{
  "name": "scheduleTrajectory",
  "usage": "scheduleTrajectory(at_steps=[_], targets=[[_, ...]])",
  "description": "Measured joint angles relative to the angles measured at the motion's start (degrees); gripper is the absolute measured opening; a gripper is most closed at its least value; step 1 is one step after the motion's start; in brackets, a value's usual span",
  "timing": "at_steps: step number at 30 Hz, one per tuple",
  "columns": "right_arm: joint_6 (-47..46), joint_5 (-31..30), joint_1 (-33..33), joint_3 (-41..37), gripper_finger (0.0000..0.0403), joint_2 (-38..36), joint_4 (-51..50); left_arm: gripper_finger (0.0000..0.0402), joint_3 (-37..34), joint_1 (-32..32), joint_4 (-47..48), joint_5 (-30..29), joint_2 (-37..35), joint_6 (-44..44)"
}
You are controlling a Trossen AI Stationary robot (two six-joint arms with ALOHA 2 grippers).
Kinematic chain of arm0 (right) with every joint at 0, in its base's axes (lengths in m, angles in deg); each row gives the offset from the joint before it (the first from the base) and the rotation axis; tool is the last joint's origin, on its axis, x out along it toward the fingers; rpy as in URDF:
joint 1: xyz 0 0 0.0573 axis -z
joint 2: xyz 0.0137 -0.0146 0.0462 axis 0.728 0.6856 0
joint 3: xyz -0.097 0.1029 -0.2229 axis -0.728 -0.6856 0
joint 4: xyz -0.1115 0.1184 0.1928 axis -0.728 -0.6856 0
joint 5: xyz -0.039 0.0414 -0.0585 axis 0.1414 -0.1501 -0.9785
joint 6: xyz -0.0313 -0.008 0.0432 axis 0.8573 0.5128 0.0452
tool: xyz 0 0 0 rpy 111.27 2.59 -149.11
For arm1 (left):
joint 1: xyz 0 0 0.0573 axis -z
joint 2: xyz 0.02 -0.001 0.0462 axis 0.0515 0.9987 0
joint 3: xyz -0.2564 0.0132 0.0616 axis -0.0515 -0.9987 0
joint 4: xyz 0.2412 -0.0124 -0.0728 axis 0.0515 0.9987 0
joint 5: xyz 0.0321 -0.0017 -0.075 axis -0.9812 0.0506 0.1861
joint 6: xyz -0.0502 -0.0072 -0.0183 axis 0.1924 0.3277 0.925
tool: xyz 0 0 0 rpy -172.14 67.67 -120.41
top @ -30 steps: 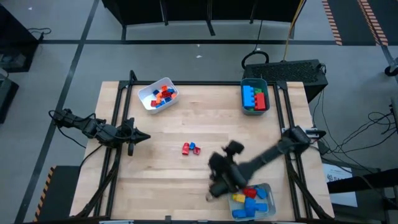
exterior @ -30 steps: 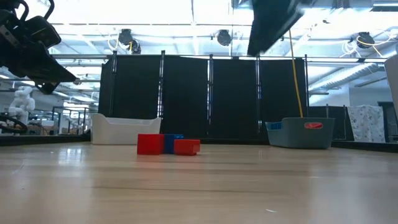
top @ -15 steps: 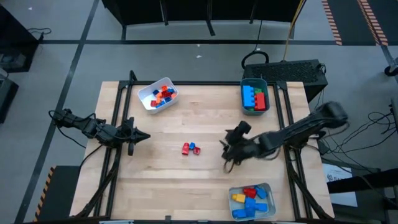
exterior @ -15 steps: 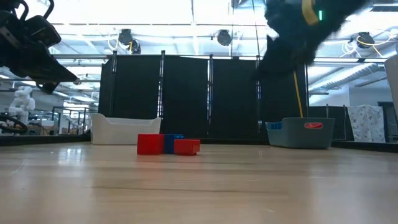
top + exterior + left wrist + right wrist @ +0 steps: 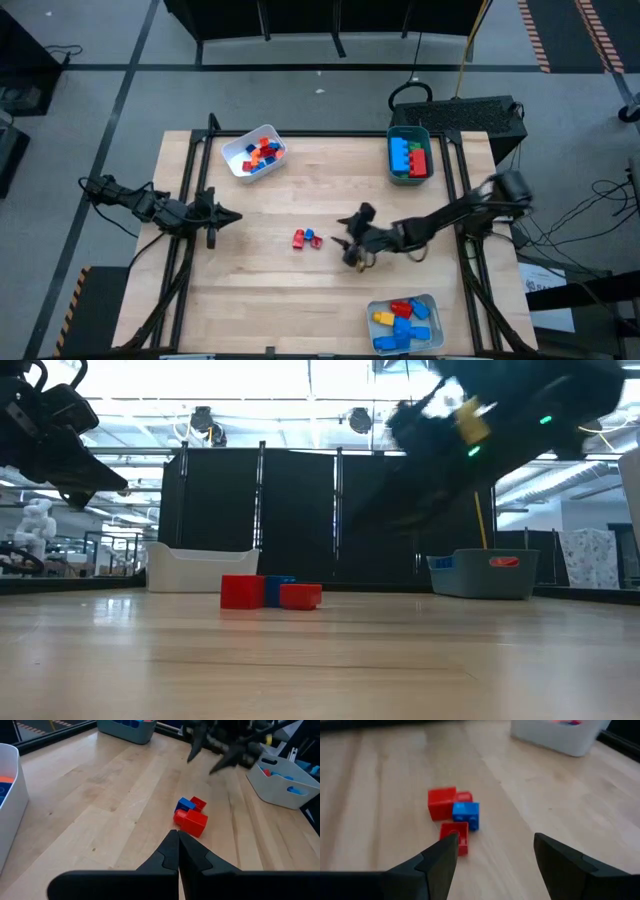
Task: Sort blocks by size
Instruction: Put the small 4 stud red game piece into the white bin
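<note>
Three small blocks lie together on the bare table near its middle: a red one point(image 5: 442, 801), a blue one point(image 5: 466, 815) and a smaller red one point(image 5: 455, 836), also seen in the high view as one cluster point(image 5: 305, 238). My right gripper point(image 5: 346, 250) hovers open just to their right, above the table, its fingers point(image 5: 438, 861) pointing at them and touching nothing. My left gripper point(image 5: 226, 217) waits shut at the table's left edge, held above the table point(image 5: 177, 851).
A white tray point(image 5: 240, 165) of small blocks stands at the far left. At the far right stands a teal tray point(image 5: 391, 160) of large blocks. Another white tray point(image 5: 432, 312) holding middle-sized blocks sits at the near right. Bare wood lies around the loose blocks.
My right gripper has left the space above the near-right tray. It has swung toward the far edge, then left toward the loose blocks, sinking and tipping from pointing down to nearly level. The blocks have not moved.
</note>
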Motion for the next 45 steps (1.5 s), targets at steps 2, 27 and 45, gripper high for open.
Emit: scheduleTrajectory(at_steps=[2, 27, 45], targets=[[2.78, -0.44, 0.05, 4.29, 0.0242, 5.05, -0.36, 0.0002, 0.00, 0.02, -0.02, -0.02, -0.01, 0.02], [-3.14, -0.87, 0.91, 14.19, 0.0242, 20.46, -1.04, 0.0002, 0.00, 0.02, 0.11, -0.09, -0.02, -0.02], [-5.48, 0.57, 1.34, 14.27, 0.0110, 20.22, -3.25, 0.0002, 0.00, 0.02, 0.11, -0.09, -0.02, 0.00]])
